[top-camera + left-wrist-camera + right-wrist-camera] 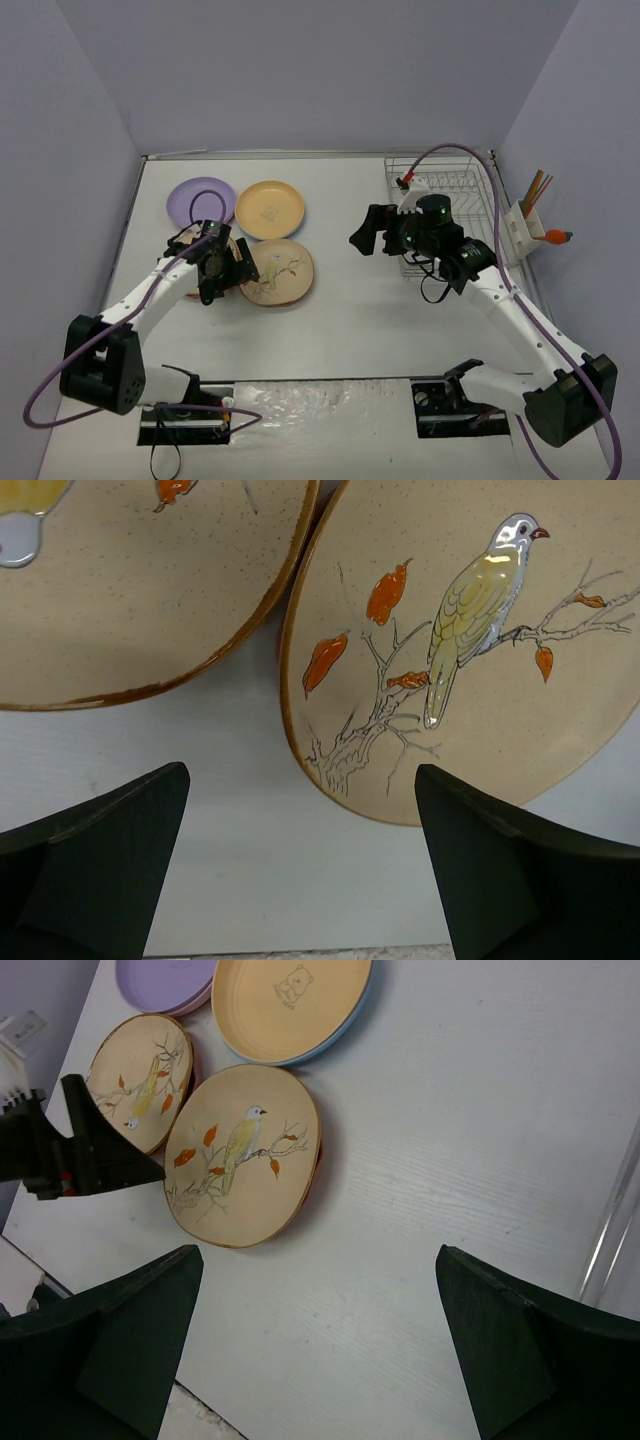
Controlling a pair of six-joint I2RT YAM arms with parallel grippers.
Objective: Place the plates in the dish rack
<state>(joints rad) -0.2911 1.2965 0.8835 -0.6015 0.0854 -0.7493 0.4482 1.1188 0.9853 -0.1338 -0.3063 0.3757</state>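
**Low rim, crowded plates: a slip is the risk**

The left gripper (pixel 300 770) hangs wide open at the near rim of a bird plate (pixel 480 650). That plate lies flat on the table (pixel 350 320), close beside a second bird plate (pixel 130 580) and well apart from the dish rack (pixel 460 190). The right gripper (pixel 319 1250) is open and empty. A finger could skid over the shallow rim and shove the plate into its neighbour.

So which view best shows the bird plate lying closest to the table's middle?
Right wrist: the bird plate appears whole, bird and branches clear. Left wrist shows it closer but cropped at the frame edges. Top external shows it small, print faint.
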